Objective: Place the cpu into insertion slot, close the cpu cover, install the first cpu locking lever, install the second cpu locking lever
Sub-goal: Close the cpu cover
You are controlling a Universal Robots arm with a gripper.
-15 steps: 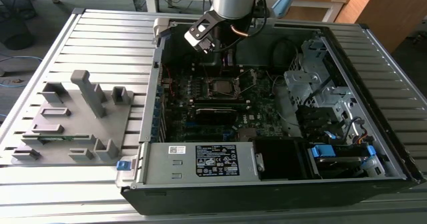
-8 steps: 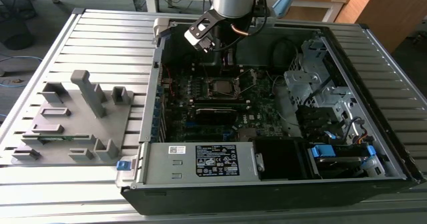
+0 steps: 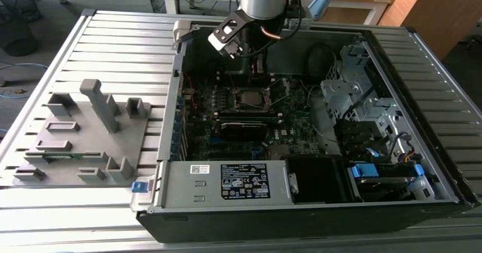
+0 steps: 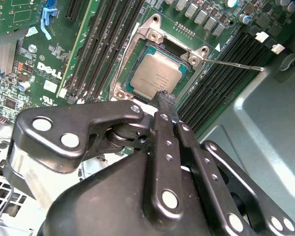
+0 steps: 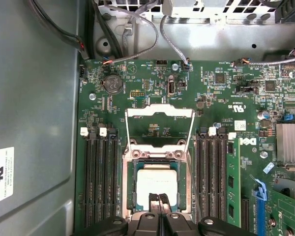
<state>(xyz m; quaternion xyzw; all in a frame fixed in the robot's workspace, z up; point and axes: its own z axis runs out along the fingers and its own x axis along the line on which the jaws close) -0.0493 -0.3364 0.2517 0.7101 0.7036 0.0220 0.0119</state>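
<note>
Motherboard [image 5: 147, 78] carries the insertion slot [image 5: 126, 184], and the cpu [image 5: 157, 181] lies seated in it directly beneath the gripper [image 5: 159, 201], whose fingertips are pressed together and hold nothing. Just beyond the tips the cpu cover [image 5: 160, 112] is swung open (green board shows through its window), with black memory slots [image 5: 99, 182] on either side.

I see an open computer case [image 3: 301, 222] lying on a slatted metal table [image 3: 113, 44] in the exterior view. At nine o'clock of the case sits a grey fixture tray [image 3: 139, 143]. Inside the case, a grey labelled power supply [image 3: 196, 195] lies at six o'clock, and metal drive bays [image 3: 362, 89] stand at three o'clock.
</note>
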